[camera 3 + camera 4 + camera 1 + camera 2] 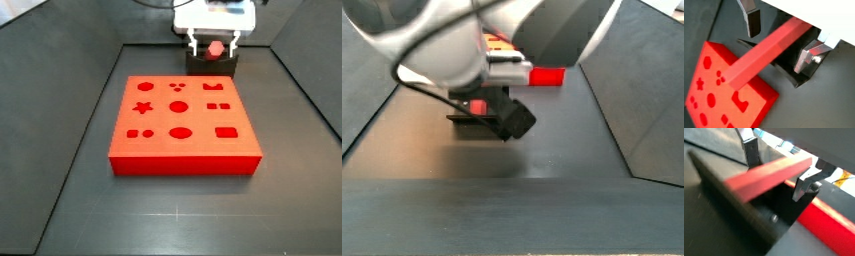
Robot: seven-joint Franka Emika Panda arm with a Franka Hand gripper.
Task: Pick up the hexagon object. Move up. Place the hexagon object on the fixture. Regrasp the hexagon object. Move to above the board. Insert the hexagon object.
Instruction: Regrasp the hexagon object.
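The hexagon object (754, 60), a slim red bar, lies tilted in the notch of the dark fixture (794, 77). One end juts out towards the board (724, 95). My gripper (777, 50) straddles the bar with a silver finger on each side and a dark gap between each pad and the bar, so it is open. Both wrist views show this; the bar (757, 178) rests on the fixture (737, 203). In a side view the gripper (214, 50) is over the fixture (214, 68), behind the board (181, 115), with the bar's end (214, 46) showing between the fingers.
The dark floor is bounded by raised grey side walls (301, 90). In a side view the arm's bulky body (462, 40) hides most of the fixture, and a corner of the board (547, 76) shows behind it.
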